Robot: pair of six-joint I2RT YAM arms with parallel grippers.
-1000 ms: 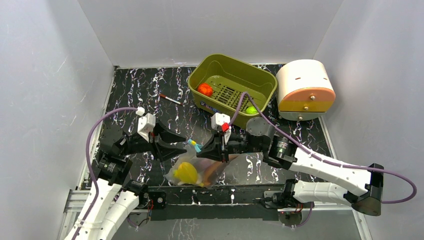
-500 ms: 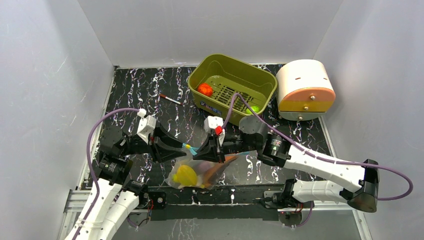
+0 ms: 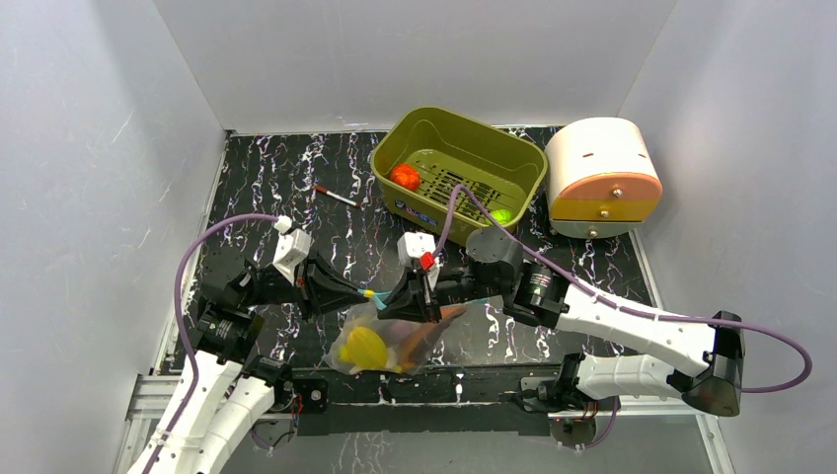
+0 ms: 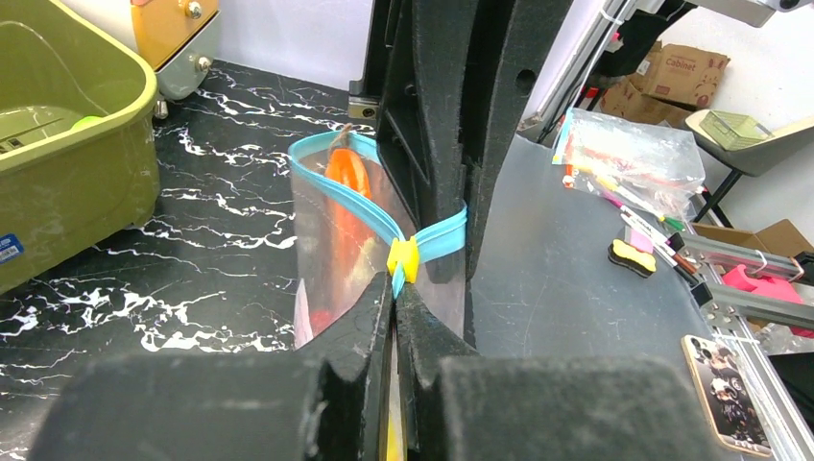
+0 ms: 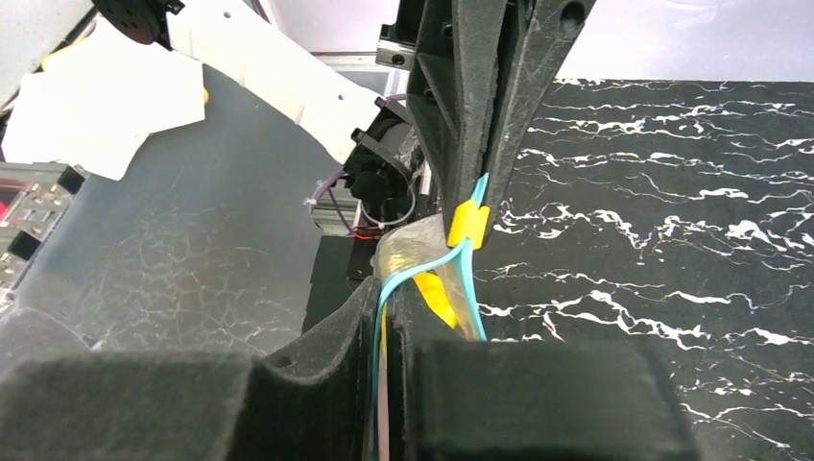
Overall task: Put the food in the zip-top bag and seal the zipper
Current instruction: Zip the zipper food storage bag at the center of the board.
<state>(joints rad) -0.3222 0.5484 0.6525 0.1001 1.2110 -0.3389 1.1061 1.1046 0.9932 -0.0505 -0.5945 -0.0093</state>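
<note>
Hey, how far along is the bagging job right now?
Done: the rounded yellow toy food and carrot are inside the zip-top bag. In hand: left jaws and right jaws are both shut on the teal zipper, whose mouth gapes open between them. Remaining: the tomato and green fruit sit in the olive tub, and the zipper is unsealed.

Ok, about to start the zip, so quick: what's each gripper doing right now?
Left gripper: closed on the zipper, by its yellow slider.
Right gripper: closed on the zipper too.

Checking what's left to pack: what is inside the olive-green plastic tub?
A red-orange toy tomato and a green toy fruit; a purple cable crosses the tub, hiding a strip of its floor.
</note>
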